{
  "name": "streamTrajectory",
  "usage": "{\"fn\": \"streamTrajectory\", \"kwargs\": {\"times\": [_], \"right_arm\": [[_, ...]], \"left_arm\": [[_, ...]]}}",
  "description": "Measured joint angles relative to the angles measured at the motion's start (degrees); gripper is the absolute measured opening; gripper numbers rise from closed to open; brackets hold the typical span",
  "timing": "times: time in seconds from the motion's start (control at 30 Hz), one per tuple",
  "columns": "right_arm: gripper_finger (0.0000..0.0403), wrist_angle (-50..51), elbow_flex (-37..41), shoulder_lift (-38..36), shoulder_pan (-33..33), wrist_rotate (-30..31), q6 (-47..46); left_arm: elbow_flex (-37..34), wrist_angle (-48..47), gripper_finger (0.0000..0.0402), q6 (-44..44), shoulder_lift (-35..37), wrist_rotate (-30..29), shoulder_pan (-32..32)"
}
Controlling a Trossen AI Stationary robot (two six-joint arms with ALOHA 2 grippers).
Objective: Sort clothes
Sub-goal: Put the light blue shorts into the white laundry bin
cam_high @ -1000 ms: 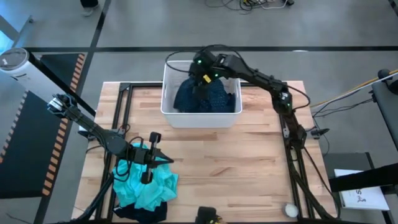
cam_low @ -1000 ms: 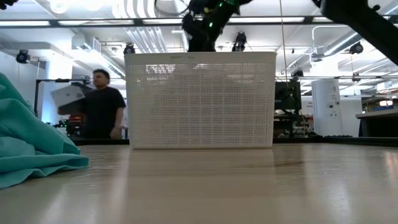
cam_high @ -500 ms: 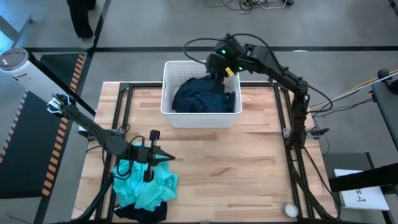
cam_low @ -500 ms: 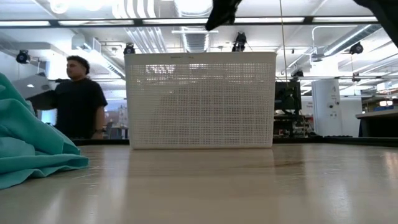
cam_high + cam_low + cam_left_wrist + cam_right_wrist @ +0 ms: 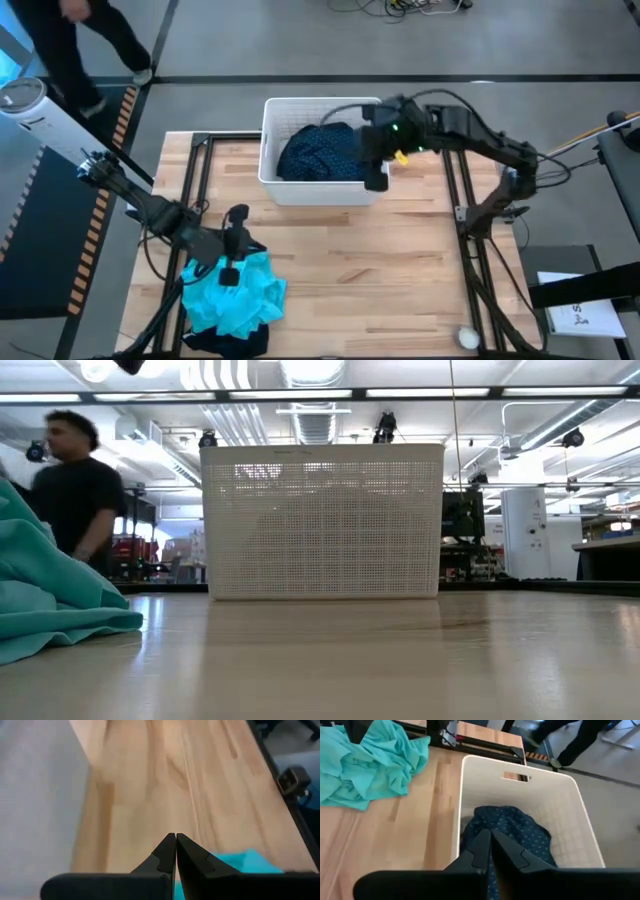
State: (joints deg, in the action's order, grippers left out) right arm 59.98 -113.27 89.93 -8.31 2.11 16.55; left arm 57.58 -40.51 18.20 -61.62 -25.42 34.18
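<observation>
A navy white-dotted garment (image 5: 320,152) (image 5: 512,836) lies bunched inside the white basket (image 5: 272,140) at the table's far middle. Near the table's left front a teal shirt (image 5: 238,300) (image 5: 50,600) is heaped on a dark garment (image 5: 232,343). My right gripper (image 5: 374,178) (image 5: 490,838) hangs shut and empty over the basket's right rim. Just above the teal shirt (image 5: 242,861), my left gripper (image 5: 228,277) (image 5: 176,840) is also shut, with nothing between its fingers.
Bare wooden tabletop (image 5: 400,270) stretches between the basket and the near edge. A small white ball (image 5: 467,338) sits at the near right corner. A person (image 5: 75,480) walks beyond the table's far left.
My right gripper has drawn up out of the basket and toward the table's right edge, carrying nothing; the navy garment stays inside. My left gripper has tipped its fingers downward over the teal shirt. The person has walked leftward.
</observation>
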Motion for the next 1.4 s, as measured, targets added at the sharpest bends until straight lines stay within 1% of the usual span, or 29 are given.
{"fn": "streamTrajectory", "kwargs": {"times": [0.17,0.2,0.3,0.37,0.43,0.5,0.57,0.63,0.73,0.87,0.97,1.03,1.27,1.4], "right_arm": [[0.0,-14.7,22.2,-10.0,3.2,0.0,-4.7],[0.0,-17.7,26.7,-12.0,4.3,0.6,-5.8],[0.0,-27.3,38.3,-16.6,8.5,5.6,-9.1],[0.0,-34.6,45.0,-19.0,11.6,6.9,-10.2],[0.0,-41.8,50.9,-20.9,14.3,6.9,-11.4],[0.0,-48.4,55.8,-22.1,16.8,7.0,-12.9],[0.0,-53.4,60.1,-22.7,19.1,7.6,-14.3],[0.0,-57.2,63.1,-22.9,21.5,9.9,-15.3],[0.0,-60.5,66.6,-22.7,24.9,14.8,-15.7],[0.0,-62.5,69.3,-22.0,28.8,19.7,-18.3],[0.0,-62.5,70.2,-21.1,31.9,22.9,-20.0],[0.0,-62.4,70.5,-20.3,33.7,24.8,-20.6],[0.0,-62.6,70.7,-16.5,39.4,30.7,-23.5],[0.0,-62.9,70.7,-14.4,41.1,32.6,-25.3]], "left_arm": [[-1.0,-4.0,0.0,9.2,-1.7,4.6,1.1],[-1.1,-5.0,0.0,11.3,-2.2,5.5,1.5],[-1.1,-6.0,0.0,16.8,-3.5,9.4,2.8],[-0.5,-6.1,0.0,20.7,-4.1,12.1,3.2],[0.2,-5.9,0.0,25.0,-4.7,13.9,3.3],[0.8,-6.1,0.0,29.4,-5.6,15.3,3.4],[0.9,-6.1,0.0,33.3,-6.4,18.4,3.5],[0.9,-6.3,0.0,36.2,-7.3,21.7,3.5],[0.8,-6.3,0.0009,40.9,-9.3,25.0,3.6],[0.7,-6.0,0.0045,45.3,-12.0,31.0,3.6],[0.7,-5.9,0.0086,48.9,-13.6,34.8,3.8],[0.7,-5.8,0.012,50.7,-14.7,36.2,4.1],[0.6,-5.9,0.0255,53.2,-19.0,36.5,4.8],[0.3,-6.4,0.0313,53.1,-22.6,36.5,4.8]]}}
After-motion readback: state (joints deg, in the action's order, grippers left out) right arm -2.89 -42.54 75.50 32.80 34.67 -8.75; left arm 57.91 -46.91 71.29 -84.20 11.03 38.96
